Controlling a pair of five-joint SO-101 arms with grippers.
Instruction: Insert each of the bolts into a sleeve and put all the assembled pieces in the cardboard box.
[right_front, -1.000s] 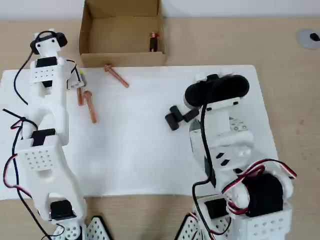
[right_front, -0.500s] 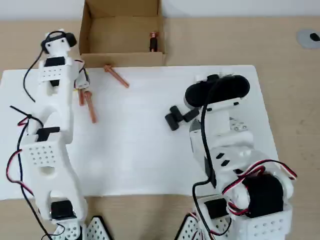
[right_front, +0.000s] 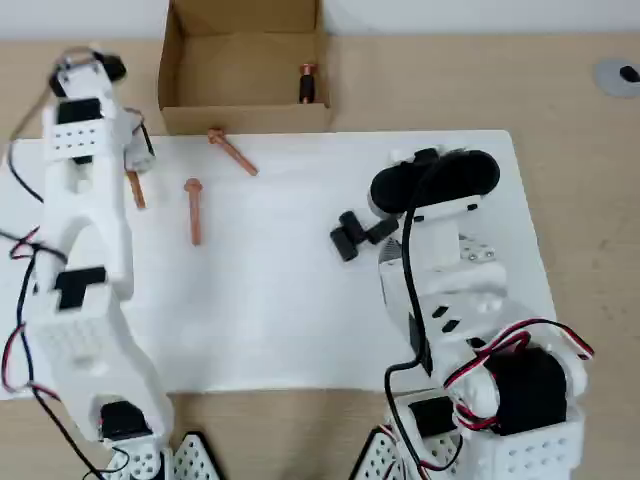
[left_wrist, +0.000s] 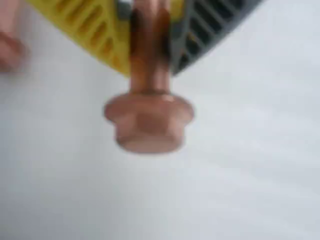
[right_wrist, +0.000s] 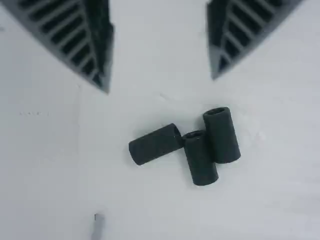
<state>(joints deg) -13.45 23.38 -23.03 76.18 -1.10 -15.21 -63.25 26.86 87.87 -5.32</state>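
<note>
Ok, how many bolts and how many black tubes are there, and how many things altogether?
Loose bolts: 3, one in the left end effector
Loose black sleeves: 3
Bolt already in a sleeve, inside the cardboard box: 1
Total: 7

The bolt (left_wrist: 149, 120) is copper. The left gripper (left_wrist: 150, 67) is ribbed, yellow on one side and dark grey on the other; the right gripper (right_wrist: 160, 77) is ribbed dark grey. The sleeves (right_wrist: 200, 157) are black. The mat (right_front: 280, 300) is white, the table (right_front: 580, 200) tan, the box (right_front: 180, 60) brown.
</note>
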